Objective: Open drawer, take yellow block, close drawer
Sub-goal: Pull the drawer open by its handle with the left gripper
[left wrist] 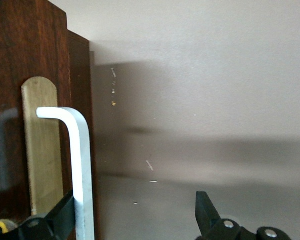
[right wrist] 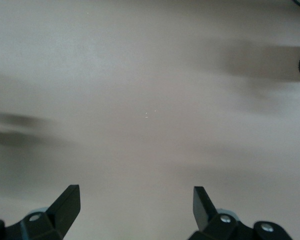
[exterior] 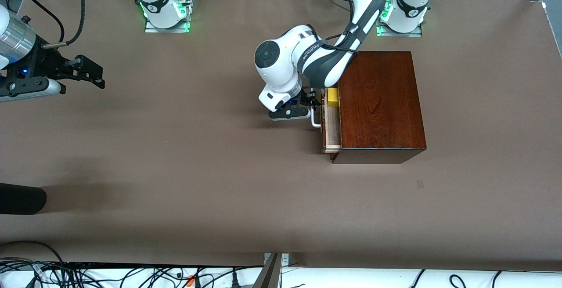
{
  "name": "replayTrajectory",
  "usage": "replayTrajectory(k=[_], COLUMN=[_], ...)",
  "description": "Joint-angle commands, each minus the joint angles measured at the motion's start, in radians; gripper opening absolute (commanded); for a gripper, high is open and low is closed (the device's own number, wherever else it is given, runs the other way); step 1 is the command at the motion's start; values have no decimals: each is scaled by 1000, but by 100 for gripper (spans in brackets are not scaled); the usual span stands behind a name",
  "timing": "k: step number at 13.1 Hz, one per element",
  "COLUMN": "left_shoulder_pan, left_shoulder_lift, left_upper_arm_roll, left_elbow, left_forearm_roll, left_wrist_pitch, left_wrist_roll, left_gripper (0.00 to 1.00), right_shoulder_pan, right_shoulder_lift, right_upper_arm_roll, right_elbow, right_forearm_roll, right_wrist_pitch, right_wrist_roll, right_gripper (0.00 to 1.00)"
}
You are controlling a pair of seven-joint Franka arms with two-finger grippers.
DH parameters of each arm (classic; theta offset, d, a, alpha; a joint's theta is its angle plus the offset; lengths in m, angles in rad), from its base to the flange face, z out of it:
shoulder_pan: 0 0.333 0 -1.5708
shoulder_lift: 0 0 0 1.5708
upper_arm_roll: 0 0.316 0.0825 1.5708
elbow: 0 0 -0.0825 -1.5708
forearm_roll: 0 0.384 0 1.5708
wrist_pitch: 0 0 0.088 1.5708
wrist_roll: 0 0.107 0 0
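Observation:
The mahogany box (exterior: 380, 103) stands toward the left arm's end of the table. Its drawer (exterior: 332, 130) is pulled out a little and shows a strip of pale-wood tray. The yellow block (exterior: 332, 97) lies in the drawer, close to the box's edge. My left gripper (exterior: 312, 102) is open at the white U-shaped handle (exterior: 315, 121). In the left wrist view the handle (left wrist: 82, 165) stands right against one fingertip (left wrist: 62, 215), and the left gripper (left wrist: 135, 210) does not clamp it. My right gripper (exterior: 94, 75) waits open and empty over bare table at the right arm's end; it also shows in the right wrist view (right wrist: 135, 200).
A dark rounded object (exterior: 22, 198) juts in at the table's edge at the right arm's end, nearer to the front camera. Cables (exterior: 131, 275) lie along the table's near edge. The brown table (exterior: 175, 156) stretches between the box and the right gripper.

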Motion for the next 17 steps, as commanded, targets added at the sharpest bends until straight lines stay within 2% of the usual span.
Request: replayTrajectory(k=[1, 5, 17], left_shoulder_pan=[-53, -82, -102], left_shoulder_lift=[61, 107, 108], left_upper_arm_roll=[-28, -28, -28], left_elbow=[68, 154, 173], left_forearm_roll=[-98, -115, -121], left_wrist_pitch=[99, 99, 101], left_wrist_roll=[-64, -118, -126], left_gripper=[100, 100, 100], right_shoulder_pan=[-2, -2, -3], right_shoulder_lift=[1, 1, 2], right_upper_arm_roll=[-2, -3, -3], right_elbow=[13, 13, 13], right_forearm_roll=[1, 1, 0], right_wrist_pitch=[-15, -17, -18], right_wrist_roll=[8, 8, 8], right_gripper=[100, 100, 100])
